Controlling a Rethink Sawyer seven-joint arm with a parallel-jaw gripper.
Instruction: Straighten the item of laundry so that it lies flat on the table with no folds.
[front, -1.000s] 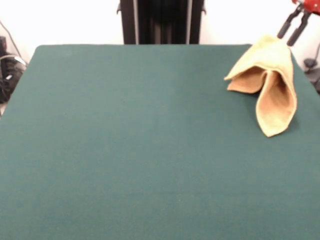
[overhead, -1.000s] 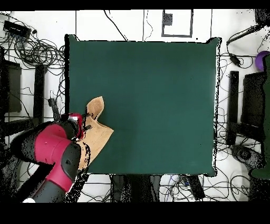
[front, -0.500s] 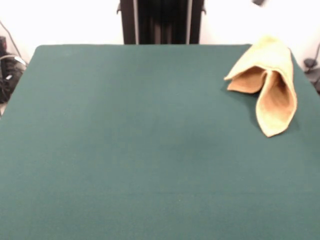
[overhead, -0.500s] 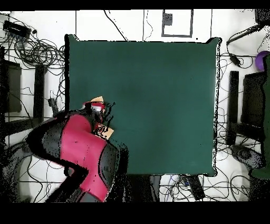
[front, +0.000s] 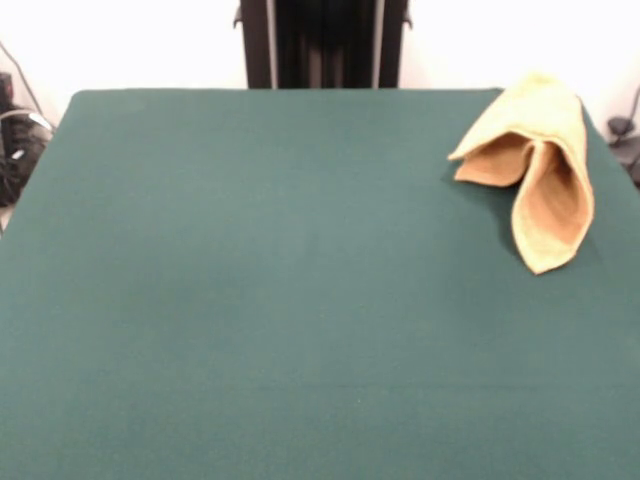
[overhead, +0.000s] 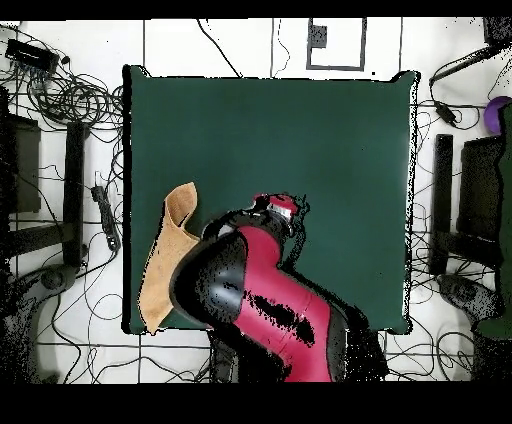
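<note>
The mustard-orange towel (front: 535, 165) lies crumpled at the far right of the dark green table (front: 250, 290), folded over itself with a flap standing up and open. In the overhead view the towel (overhead: 165, 260) sits along the table's (overhead: 300, 130) left edge near the bottom corner. The red and black arm reaches up from the bottom, and my gripper (overhead: 277, 206) hangs high over the table's middle, well to the right of the towel and apart from it. The gripper does not show in the front view. I see nothing held in it.
The robot's black pedestal (front: 322, 42) stands at the table's far side. Cables (overhead: 70, 95) and black equipment (overhead: 480, 200) lie on the floor round the table.
In the overhead view the arm has swung from over the towel at the left edge to the table's middle. The gripper has left the front view. The towel has not moved.
</note>
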